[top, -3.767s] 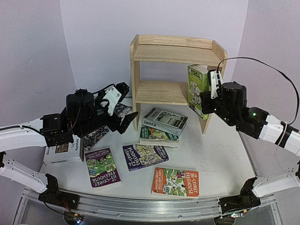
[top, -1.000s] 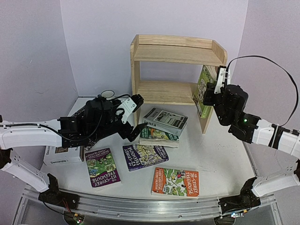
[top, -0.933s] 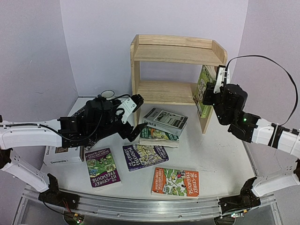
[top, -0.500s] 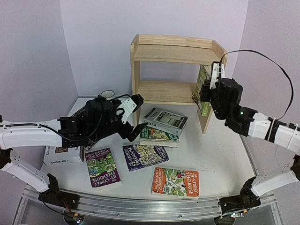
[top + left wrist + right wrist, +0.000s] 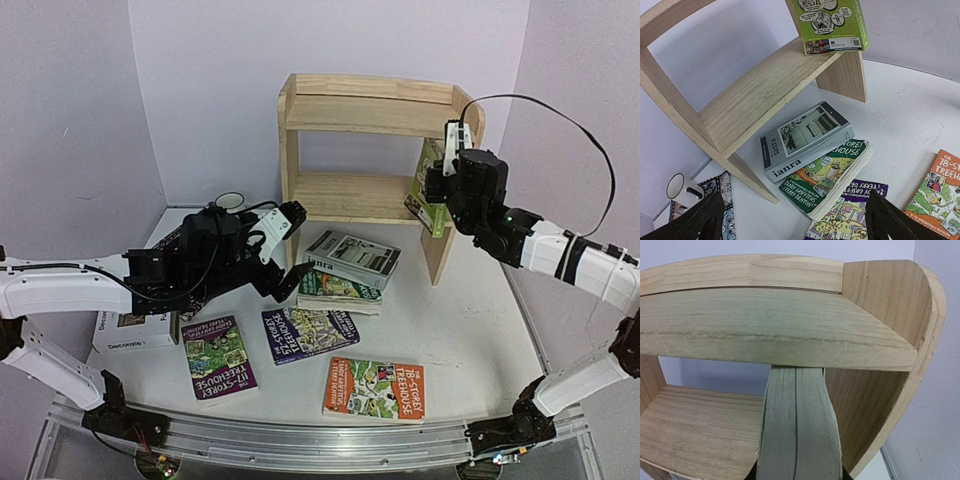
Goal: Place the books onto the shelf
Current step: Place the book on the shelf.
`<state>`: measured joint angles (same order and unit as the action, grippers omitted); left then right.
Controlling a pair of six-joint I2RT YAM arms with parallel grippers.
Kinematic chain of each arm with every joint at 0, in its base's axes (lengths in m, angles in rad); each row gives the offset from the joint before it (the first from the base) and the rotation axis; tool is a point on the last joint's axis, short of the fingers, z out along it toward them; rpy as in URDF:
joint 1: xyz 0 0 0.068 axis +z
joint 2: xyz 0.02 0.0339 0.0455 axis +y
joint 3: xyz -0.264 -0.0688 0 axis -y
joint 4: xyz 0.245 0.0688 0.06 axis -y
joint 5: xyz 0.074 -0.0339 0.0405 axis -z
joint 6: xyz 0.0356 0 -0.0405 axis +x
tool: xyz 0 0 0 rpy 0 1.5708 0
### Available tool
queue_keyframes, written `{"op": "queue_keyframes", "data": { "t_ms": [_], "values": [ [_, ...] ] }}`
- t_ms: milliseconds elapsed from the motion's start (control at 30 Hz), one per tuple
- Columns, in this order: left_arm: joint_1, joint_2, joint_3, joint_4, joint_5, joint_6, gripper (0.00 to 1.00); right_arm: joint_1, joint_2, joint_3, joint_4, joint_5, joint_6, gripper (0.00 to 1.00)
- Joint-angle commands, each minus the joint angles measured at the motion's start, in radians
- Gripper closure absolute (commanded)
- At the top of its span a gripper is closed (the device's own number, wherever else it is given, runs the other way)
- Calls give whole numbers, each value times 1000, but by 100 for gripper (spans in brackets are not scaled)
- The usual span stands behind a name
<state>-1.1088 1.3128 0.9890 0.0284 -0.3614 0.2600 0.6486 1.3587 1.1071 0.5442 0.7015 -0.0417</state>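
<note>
The right hand (image 5: 438,185) was clamped on the light green book (image 5: 428,195), tilted inside the shelf's (image 5: 345,195) right end. The left hand (image 5: 286,278) was spread apart beside the ianra book (image 5: 352,255).

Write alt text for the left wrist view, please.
A light green cartoon-covered paperback rests on the lower board of a light pine shelf. Below, on the white table, a grey-white "ianra" book lies on a green Treehouse paperback; a white mug stands at the left.
</note>
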Motion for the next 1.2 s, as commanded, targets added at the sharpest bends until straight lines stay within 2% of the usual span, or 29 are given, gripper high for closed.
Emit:
{"op": "queue_keyframes", "data": {
  "t_ms": [0, 133, 333, 600, 800, 1167],
  "values": [
    [4, -28, 15, 48, -4, -12, 0, -44, 40, 87, 63, -1, 17, 79],
    [5, -34, 11, 47, -8, -12, 1, -56, 53, 103, 40, -10, 36, 61],
    [4, -43, 8, 48, -11, -10, 0, -69, 38, 85, -8, -24, 117, 56],
    [4, -45, 7, 47, -4, -9, 0, -74, 15, 58, -80, -43, 179, 43],
    [4, -46, 5, 48, -3, -10, 1, -74, -5, 57, -149, -77, 210, 12],
    [4, -56, -12, 49, 8, -32, 1, -75, -38, -20, -185, -76, 250, 9]
  ]
}}
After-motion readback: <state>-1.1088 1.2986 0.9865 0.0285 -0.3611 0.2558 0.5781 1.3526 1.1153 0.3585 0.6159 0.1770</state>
